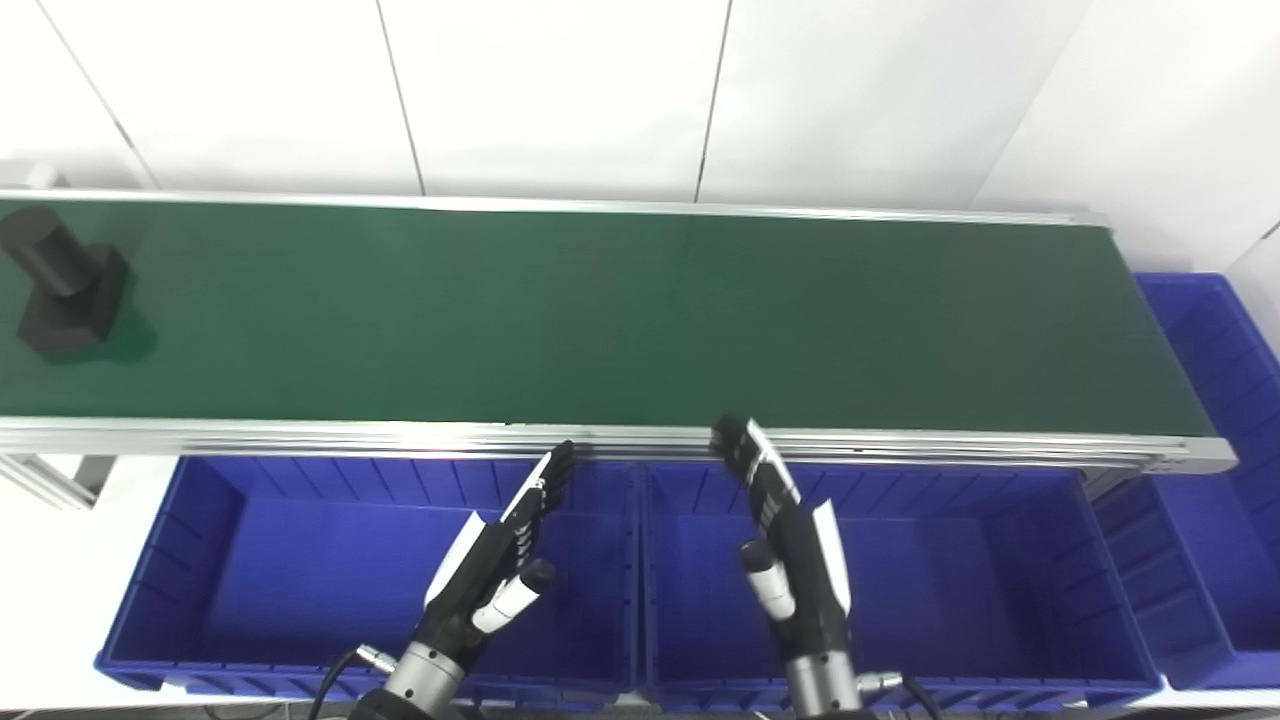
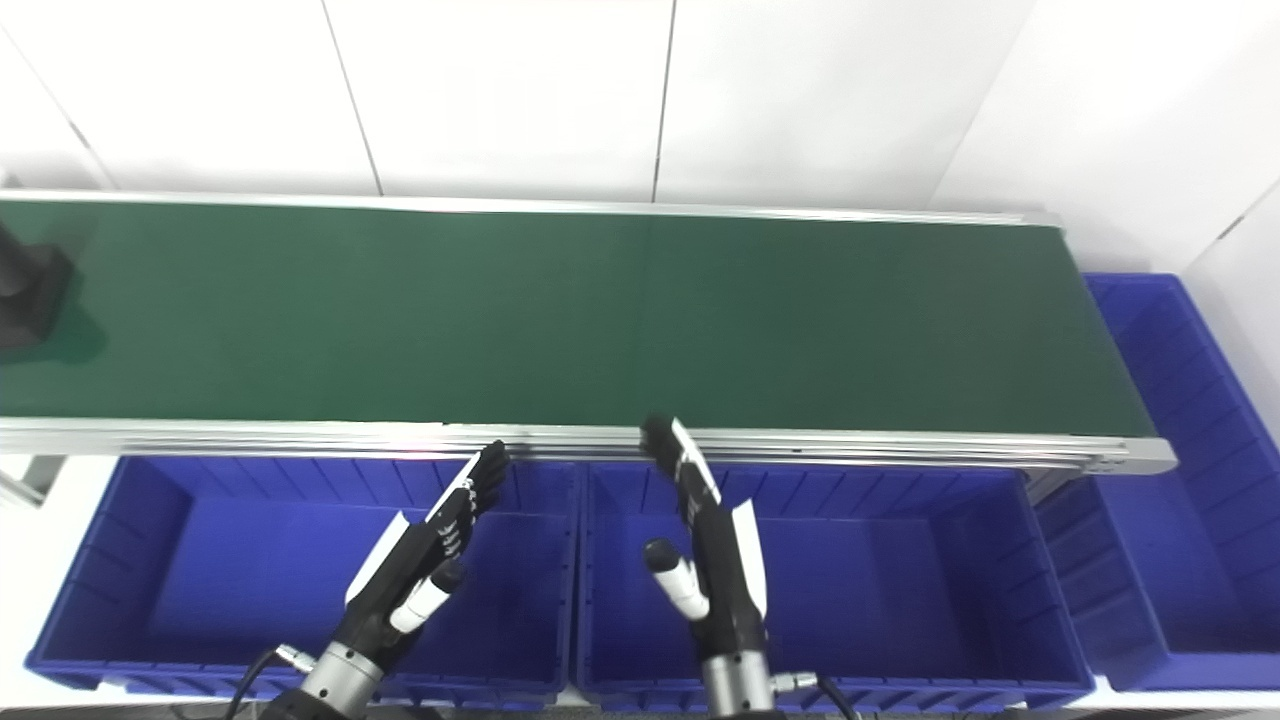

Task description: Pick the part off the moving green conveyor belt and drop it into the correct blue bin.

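White wall panels stand behind the green conveyor belt (image 1: 620, 310), my landmark. At its far left end stands the black part (image 1: 60, 285), a cylinder on a block, well apart from both hands. I keep the left hand (image 1: 500, 560) and right hand (image 1: 790, 540) spread and empty just below the belt's near rail, over the two blue bins (image 1: 250, 560) (image 1: 960, 560), I judge to wait until the part arrives. A third bin (image 1: 1220, 470) sits past the right end.

Each hand, left hand (image 1: 497, 570) and right hand (image 1: 790, 545), is black with white panels; silver wrists, black cables.
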`<action>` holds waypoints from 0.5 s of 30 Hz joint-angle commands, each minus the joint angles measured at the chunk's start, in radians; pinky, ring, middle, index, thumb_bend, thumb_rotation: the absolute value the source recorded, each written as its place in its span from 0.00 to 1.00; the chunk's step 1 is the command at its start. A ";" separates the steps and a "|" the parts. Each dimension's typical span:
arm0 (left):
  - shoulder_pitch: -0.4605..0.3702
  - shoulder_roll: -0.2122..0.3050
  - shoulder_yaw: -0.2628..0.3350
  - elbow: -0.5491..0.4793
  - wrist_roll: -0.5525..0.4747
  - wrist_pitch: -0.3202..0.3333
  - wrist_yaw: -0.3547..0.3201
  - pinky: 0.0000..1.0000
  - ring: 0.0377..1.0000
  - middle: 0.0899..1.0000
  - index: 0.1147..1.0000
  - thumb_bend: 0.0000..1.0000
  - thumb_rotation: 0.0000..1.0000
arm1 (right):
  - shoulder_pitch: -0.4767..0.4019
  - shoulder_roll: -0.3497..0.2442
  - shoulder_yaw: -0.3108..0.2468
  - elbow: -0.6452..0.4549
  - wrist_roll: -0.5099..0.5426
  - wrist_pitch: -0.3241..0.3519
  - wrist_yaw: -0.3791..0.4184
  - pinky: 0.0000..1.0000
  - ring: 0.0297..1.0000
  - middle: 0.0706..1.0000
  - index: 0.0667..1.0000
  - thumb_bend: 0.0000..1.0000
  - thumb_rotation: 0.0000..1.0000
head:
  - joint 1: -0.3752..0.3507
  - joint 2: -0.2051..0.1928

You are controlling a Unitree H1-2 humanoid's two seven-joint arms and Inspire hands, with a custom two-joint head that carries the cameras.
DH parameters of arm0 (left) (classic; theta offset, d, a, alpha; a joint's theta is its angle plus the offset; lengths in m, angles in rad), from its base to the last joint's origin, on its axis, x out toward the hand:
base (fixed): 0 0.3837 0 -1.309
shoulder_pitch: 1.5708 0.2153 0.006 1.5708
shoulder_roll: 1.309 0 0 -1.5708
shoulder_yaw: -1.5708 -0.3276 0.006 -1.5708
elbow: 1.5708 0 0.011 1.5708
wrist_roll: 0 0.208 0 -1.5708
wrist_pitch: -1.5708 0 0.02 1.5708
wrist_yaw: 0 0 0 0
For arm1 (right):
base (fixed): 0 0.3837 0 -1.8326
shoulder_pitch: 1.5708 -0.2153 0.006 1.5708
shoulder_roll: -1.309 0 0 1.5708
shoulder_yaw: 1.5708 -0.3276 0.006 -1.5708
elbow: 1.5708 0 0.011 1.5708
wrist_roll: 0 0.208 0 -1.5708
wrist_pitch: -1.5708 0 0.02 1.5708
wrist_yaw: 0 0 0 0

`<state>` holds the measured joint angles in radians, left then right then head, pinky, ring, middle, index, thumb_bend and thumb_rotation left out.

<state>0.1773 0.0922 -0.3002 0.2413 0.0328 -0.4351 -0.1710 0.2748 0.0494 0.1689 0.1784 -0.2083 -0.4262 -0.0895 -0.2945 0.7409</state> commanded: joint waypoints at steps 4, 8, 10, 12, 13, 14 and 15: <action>-0.011 -0.002 -0.010 -0.046 0.008 -0.035 0.018 1.00 1.00 1.00 1.00 0.90 0.93 | -0.028 -0.017 0.024 -0.003 0.004 -0.043 -0.031 0.85 0.83 0.87 0.88 0.85 0.96 | 0.008 0.001; -0.013 0.000 -0.011 -0.042 0.005 -0.035 0.017 1.00 1.00 1.00 1.00 0.91 0.92 | -0.034 -0.033 0.049 -0.001 -0.002 -0.043 -0.039 0.82 0.83 0.87 0.87 0.87 0.94 | 0.010 -0.002; -0.013 0.000 -0.012 -0.042 0.008 -0.035 0.021 1.00 1.00 1.00 1.00 0.91 0.93 | -0.036 -0.039 0.059 0.002 0.001 -0.043 -0.046 0.82 0.83 0.87 0.87 0.86 0.93 | 0.011 -0.004; -0.013 -0.001 -0.014 -0.043 0.010 -0.035 0.024 1.00 1.00 1.00 1.00 0.91 0.93 | -0.038 -0.044 0.065 0.006 0.005 -0.043 -0.051 0.82 0.83 0.87 0.87 0.87 0.94 | 0.014 -0.006; -0.013 -0.001 -0.015 -0.043 0.010 -0.035 0.025 1.00 1.00 1.00 1.00 0.91 0.93 | -0.038 -0.046 0.068 0.007 0.007 -0.043 -0.053 0.83 0.83 0.87 0.87 0.87 0.95 | 0.016 -0.008; -0.012 -0.002 -0.016 -0.044 0.011 -0.035 0.027 1.00 1.00 1.00 1.00 0.90 0.93 | -0.038 -0.048 0.069 0.007 0.008 -0.043 -0.053 0.83 0.84 0.87 0.87 0.88 0.95 | 0.022 -0.010; -0.012 -0.003 -0.017 -0.044 0.011 -0.035 0.029 1.00 1.00 1.00 1.00 0.90 0.93 | -0.038 -0.050 0.071 0.006 0.011 -0.043 -0.053 0.83 0.84 0.87 0.87 0.88 0.95 | 0.022 -0.010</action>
<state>0.1759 0.0920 -0.3107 0.2243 0.0352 -0.4351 -0.1554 0.2468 -0.0020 0.2332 0.2034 -0.2072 -0.4264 -0.1314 -0.2731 0.7302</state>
